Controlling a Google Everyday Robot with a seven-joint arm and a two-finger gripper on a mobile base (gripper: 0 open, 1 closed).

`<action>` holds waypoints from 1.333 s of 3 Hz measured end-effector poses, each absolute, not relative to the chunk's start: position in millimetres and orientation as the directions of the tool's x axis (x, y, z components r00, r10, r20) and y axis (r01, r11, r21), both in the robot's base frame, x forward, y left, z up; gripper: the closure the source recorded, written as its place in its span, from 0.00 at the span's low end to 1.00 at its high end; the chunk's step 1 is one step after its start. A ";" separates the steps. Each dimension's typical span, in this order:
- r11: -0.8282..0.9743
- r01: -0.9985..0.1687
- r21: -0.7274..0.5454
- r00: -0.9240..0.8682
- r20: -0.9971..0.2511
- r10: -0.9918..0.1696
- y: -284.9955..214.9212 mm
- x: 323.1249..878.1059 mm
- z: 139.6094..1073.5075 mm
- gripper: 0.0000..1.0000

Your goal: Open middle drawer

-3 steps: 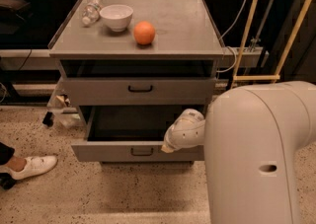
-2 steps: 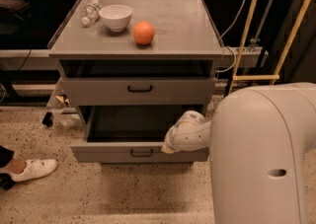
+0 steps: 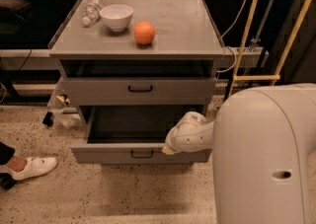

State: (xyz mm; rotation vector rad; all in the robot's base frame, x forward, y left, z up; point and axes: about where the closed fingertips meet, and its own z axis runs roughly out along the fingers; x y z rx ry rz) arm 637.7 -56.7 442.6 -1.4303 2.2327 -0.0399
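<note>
Since 1 s ago the robot body [image 3: 266, 159] has slid a bit to the right in view. The gripper [image 3: 169, 149] and the middle drawer [image 3: 103, 155] front sit a touch lower in frame, otherwise much as before.

Middle drawer is pulled well out from the cabinet, w/ its dark grey box interior showing behind the flat front. Gripper is at the top edge of that front, right of centre in view, just beside and slightly above the black bar handle [image 3: 141, 154]. It looks to touch the front lip, but contact isn't certain. Claw open or closed: can't tell. White wrist [image 3: 190, 134] reaches in from the robot body, over the drawer's right-hand end in view.

Above sits the upper drawer [image 3: 94, 91] w/ its own upper handle [image 3: 140, 89], approx. flush w/ the cabinet sides, a dark gap btwn it and the cabinet top [image 3: 187, 25]. On the top:
- white bowl [image 3: 117, 17] at back left in view
- clear bottle [image 3: 91, 11] lying on its side, just beside the bowl; any label too small to read
- orange [image 3: 144, 33] nearer the front edge, apart from the bowl

Speckled floor [image 3: 123, 193] below. White shoe [image 3: 30, 167] at lower left in view, well apart from the drawer. Yellow poles [image 3: 247, 30] and a white cable [image 3: 236, 16] stand behind, at right.
</note>
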 end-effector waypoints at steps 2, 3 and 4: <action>0.462 -0.842 -0.280 -0.333 -0.404 -0.852 -59.8 626.2 447.4 1.00; 0.462 -0.842 -0.280 -0.333 -0.404 -0.852 -59.8 626.2 447.4 1.00; 0.463 -0.843 -0.274 -0.337 -0.403 -0.851 -60.3 625.4 446.4 1.00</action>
